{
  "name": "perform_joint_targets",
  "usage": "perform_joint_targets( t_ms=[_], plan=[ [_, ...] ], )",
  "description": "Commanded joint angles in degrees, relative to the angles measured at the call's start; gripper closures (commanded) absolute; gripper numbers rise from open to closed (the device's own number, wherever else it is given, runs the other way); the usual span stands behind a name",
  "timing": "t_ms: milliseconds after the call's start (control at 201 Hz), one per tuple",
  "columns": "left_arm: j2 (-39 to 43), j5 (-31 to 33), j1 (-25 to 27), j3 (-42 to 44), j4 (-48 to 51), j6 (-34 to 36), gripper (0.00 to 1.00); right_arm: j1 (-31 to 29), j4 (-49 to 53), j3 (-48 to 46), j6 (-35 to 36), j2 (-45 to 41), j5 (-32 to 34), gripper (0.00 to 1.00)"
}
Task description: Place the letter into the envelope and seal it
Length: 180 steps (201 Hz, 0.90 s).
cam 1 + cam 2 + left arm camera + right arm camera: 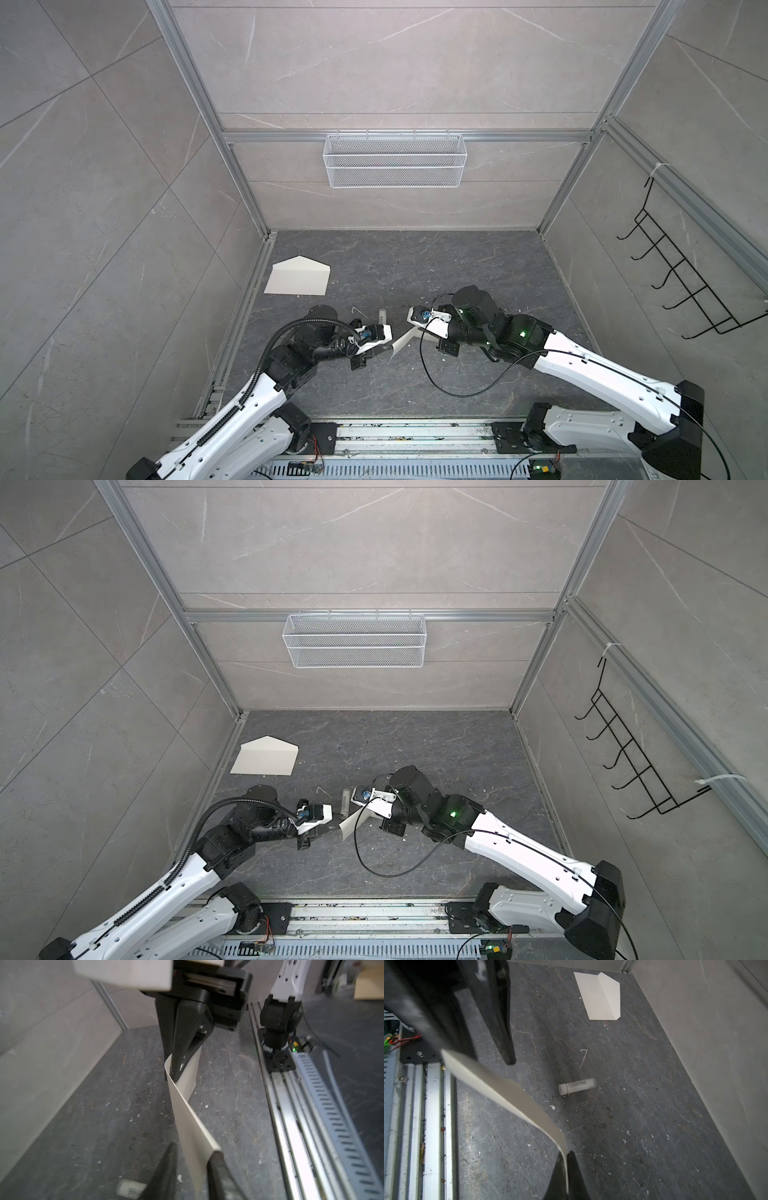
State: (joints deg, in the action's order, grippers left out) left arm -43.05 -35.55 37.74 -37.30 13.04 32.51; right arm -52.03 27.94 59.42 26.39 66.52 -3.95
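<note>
A: Starting nearest: pinching one end of the letter (187, 1118) in the right gripper (172, 1078), closed flat on the paper, and hanging the curled sheet in the air above the table (415, 270).

B: And handling the other end how?

A: Holding the left gripper (194, 1149) part open around it, gripping nothing, only leaning the cream sheet against one finger (220, 1172). Judging this as the hand-over, not yet the insertion.

B: Looking farther out, then?

A: Passing a small white tube (577, 1085) lying on its side just beyond the grippers, apart from both. Finding the envelope (299, 276) well beyond that, flat by the left wall, flap opened out, untouched.

B: So planning what next?

A: Probably closing the left gripper on the sheet, then keeping the letter between both grippers near the centre. Needing a free gripper later for pinning or spreading the pocket mouth, and lining the letter's edge up with that opening before sliding in. Watching for the curl catching on the lip. Leaving sealing for last.
</note>
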Motion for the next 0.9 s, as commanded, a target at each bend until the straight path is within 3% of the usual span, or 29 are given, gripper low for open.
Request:
perform_joint_targets(
  t_ms=[0,120,274,458,692,891],
  plan=[
    [4.2,-0.8,0.1,-2.5,2.0,0.8,0.43,0.2,-1.4,-1.5,-0.1,-1.3,5.0,1.00],
    [6.3,-2.4,0.1,-0.8,-2.3,-0.3,0.24,0.2,-2.6,-2.3,0.9,-1.9,3.9,1.00],
    [3.7,-1.6,0.1,-1.0,-4.6,-1.3,0.18,0.3,-3.8,-2.7,1.9,-2.4,1.0,1.00],
    [-0.7,0.8,0.1,-2.5,-5.4,-1.2,0.19,0.0,-4.0,-3.2,1.8,-3.3,-0.3,1.00],
    [-3.0,1.3,0.1,-1.8,-9.4,-3.0,0.39,-0.2,-3.8,-3.6,1.6,-3.9,-1.0,1.00],
    [-1.4,4.3,0.1,-1.1,-11.2,-3.7,0.35,-0.2,-3.4,-4.6,2.1,-3.7,0.0,1.00]
  ],
)
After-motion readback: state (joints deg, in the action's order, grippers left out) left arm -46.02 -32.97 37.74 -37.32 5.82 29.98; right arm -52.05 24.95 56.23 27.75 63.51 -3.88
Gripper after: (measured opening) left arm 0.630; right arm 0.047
